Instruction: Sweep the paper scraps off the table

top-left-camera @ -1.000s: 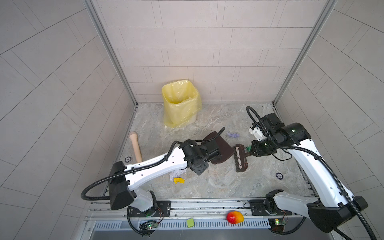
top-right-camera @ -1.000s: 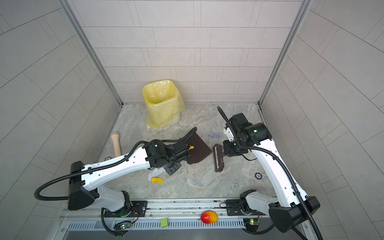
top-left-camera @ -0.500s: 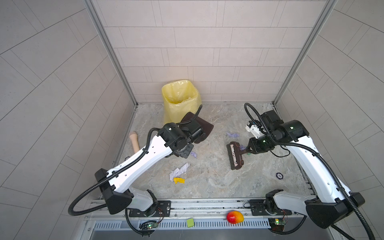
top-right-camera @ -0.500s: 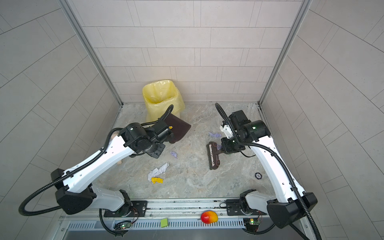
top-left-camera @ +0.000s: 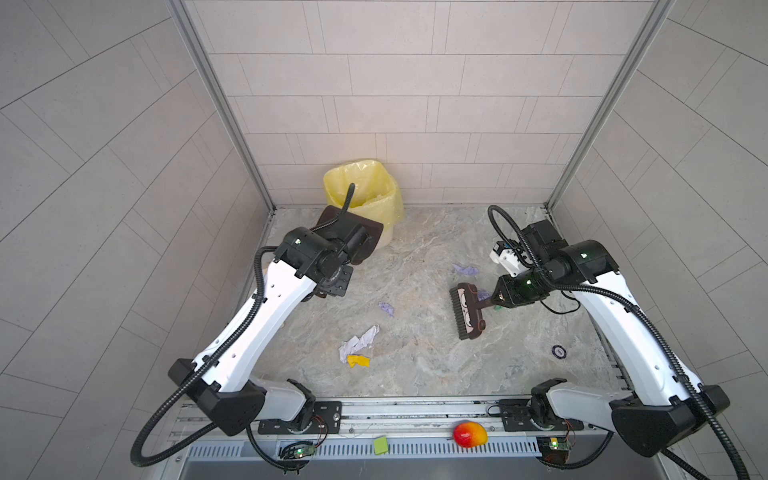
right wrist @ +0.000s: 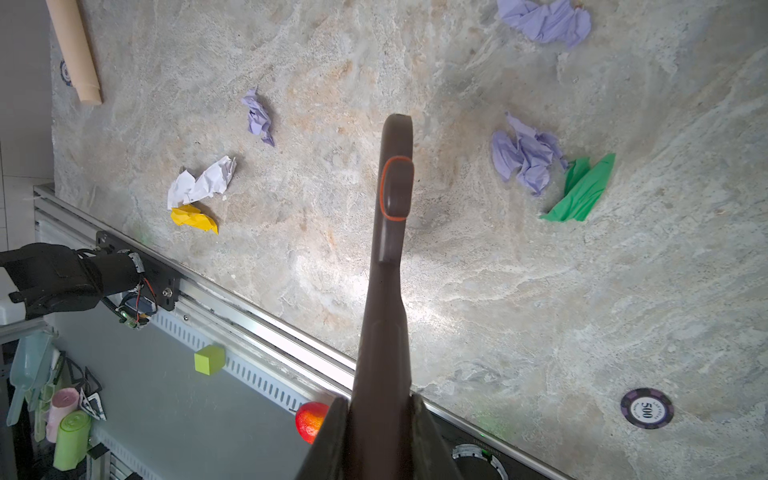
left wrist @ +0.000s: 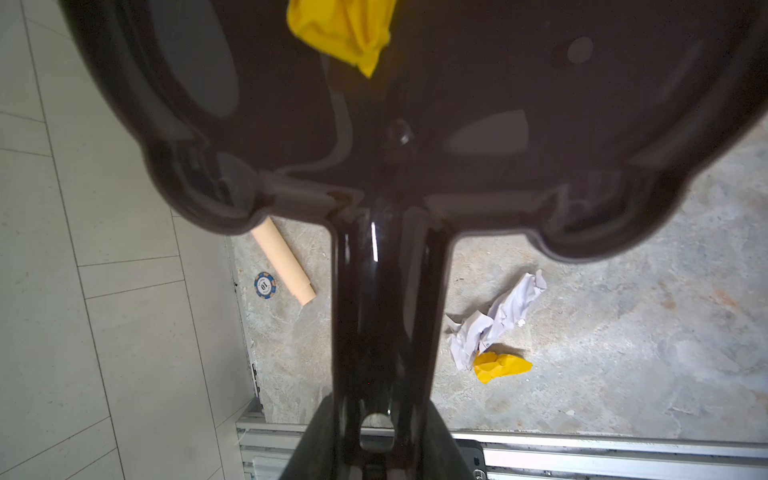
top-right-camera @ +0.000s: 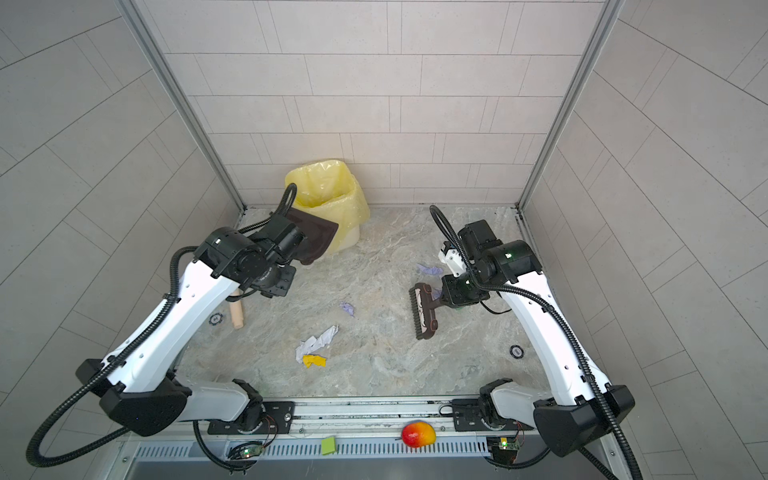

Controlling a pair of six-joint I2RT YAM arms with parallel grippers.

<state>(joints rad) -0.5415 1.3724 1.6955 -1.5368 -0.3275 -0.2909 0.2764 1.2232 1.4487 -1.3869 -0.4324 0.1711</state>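
Seven paper scraps (right wrist: pixel 523 158) show in all: six on the table (top-left-camera: pixel 415 374) and one in the dustpan (top-left-camera: pixel 372 235).

On the tabletop there are three lavender scraps. One (top-left-camera: pixel 465 269) lies toward the far right corner. A second (top-left-camera: pixel 483 294) is just beside the brush (top-left-camera: pixel 467 309), on the side toward the right edge. The third (top-left-camera: pixel 386 308) sits near the middle. One white scrap (top-left-camera: pixel 359 340) lies nearer the front edge, left of middle, with one yellow scrap (top-left-camera: pixel 358 360) touching its front end. One green scrap (right wrist: pixel 582 191) lies just beside the second lavender one.

The seventh scrap, also yellow (left wrist: pixel 345 29), lies inside the dustpan. The left gripper (left wrist: pixel 378 419) is clamped on the pan's handle and holds it above the tabletop by the far left corner, against the near side of the single yellow-lined bin (top-left-camera: pixel 374 187). Whether pan and bin touch cannot be told.

The right gripper (right wrist: pixel 376 401) is pinched tight on the brush handle over the right half of the tabletop, with the bristles facing the left edge.

Two poker chips lie on the tabletop: a blue one (left wrist: pixel 264 284) at the left edge, next to one wooden cylinder (left wrist: pixel 286 266), and a purple one (top-left-camera: pixel 559 351) near the right edge. One mango (top-left-camera: pixel 469 434) and one lime-green square (top-left-camera: pixel 380 445) sit on the rails beyond the front edge.
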